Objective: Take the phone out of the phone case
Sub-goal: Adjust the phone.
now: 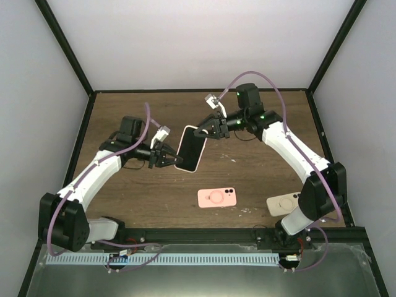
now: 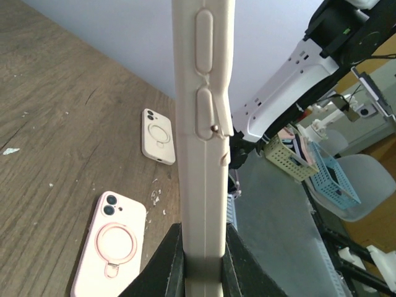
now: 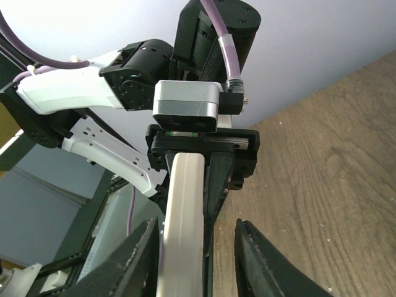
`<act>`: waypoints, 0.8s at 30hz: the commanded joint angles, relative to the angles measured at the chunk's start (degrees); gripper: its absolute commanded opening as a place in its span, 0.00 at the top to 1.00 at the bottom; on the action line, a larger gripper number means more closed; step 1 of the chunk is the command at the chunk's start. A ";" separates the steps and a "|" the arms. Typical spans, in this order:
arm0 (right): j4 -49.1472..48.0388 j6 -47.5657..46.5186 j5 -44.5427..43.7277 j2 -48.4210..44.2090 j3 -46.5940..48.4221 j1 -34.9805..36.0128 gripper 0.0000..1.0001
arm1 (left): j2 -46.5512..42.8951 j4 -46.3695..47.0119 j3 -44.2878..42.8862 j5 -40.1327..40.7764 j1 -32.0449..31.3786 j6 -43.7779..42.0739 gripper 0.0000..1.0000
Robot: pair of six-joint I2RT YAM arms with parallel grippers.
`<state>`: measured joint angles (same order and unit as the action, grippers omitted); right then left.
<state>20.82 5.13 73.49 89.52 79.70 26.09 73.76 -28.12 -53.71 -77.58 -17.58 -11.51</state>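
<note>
Left gripper (image 1: 169,159) pinches phone case (image 1: 190,148), right gripper (image 1: 209,128) straddles it with fingers gapped: lopsided closing may twist it loose.

Robotics lab, seemingly: white walls (image 1: 185,37) and black frame (image 1: 67,49) boxing a wood table (image 1: 247,179); bins (image 2: 331,179) and chair (image 2: 368,182) at right of left wrist view.

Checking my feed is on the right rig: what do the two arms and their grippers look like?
Both the left arm and right arm have white links with chunky black joints. A purple cable loops along each. The left gripper and right gripper are black, two-fingered. Small green lights glow on the right arm.
</note>
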 commanded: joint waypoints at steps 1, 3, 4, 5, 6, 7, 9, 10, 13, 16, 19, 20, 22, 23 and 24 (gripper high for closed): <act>1.65 -1.04 0.75 0.20 -0.02 0.15 0.70 | -1.06 -2.74 -2.62 -0.31 -0.28 -6.81 1.00; 2.53 -1.73 0.59 0.42 -0.19 0.19 0.73 | -0.99 -3.15 -2.84 0.17 -0.28 -7.38 1.00; 2.96 -2.04 0.63 0.65 -0.23 0.24 0.74 | -0.98 -3.25 -2.89 0.31 -0.27 -7.52 1.00; 3.40 -2.31 0.89 0.91 -0.27 0.28 0.74 | -0.98 -3.26 -2.84 0.32 -0.26 -7.57 1.00; 3.82 -2.46 1.21 1.11 -0.32 0.40 0.74 | -0.91 -3.26 -2.88 0.45 -0.26 -7.57 1.00; 4.20 -2.78 1.32 1.24 -0.26 0.49 0.74 | -0.90 -3.26 -2.99 0.56 -0.26 -7.61 1.00; 4.76 -3.65 1.45 1.35 -0.33 0.74 0.75 | -0.82 -3.32 -2.98 0.67 -0.26 -7.71 1.00; 5.02 -3.94 1.47 1.43 -0.39 0.80 0.76 | -0.81 -3.34 -2.98 0.68 -0.26 -7.74 1.00; 6.30 -5.15 1.65 1.78 -0.43 0.98 0.76 | -0.72 -3.50 -3.15 0.72 -0.28 -7.92 1.00; 7.88 -6.65 1.60 2.21 -0.06 1.07 0.80 | -0.53 -3.65 -3.14 0.83 -0.26 -8.12 1.00; 9.06 -7.80 1.54 2.40 0.30 1.23 0.81 | -0.16 -4.20 -3.32 0.92 -0.26 -8.75 1.00; 9.31 -8.00 1.52 2.48 0.39 1.29 0.81 | 0.01 -4.29 -3.33 0.90 -0.26 -8.71 1.00; 9.56 -8.38 1.56 2.51 0.45 1.46 0.82 | 0.28 -4.46 -3.41 0.90 -0.34 -8.83 1.00; 9.91 -8.86 1.34 2.51 0.60 1.57 0.83 | 0.39 -4.56 -3.56 0.94 -0.39 -8.89 1.00; 10.19 -9.11 1.17 2.51 0.76 1.74 0.84 | 0.49 -4.65 -3.69 0.94 -0.43 -8.95 1.00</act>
<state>28.51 -1.76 74.32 91.35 79.33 26.89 74.06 -34.02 -54.50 -73.10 -17.67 -17.89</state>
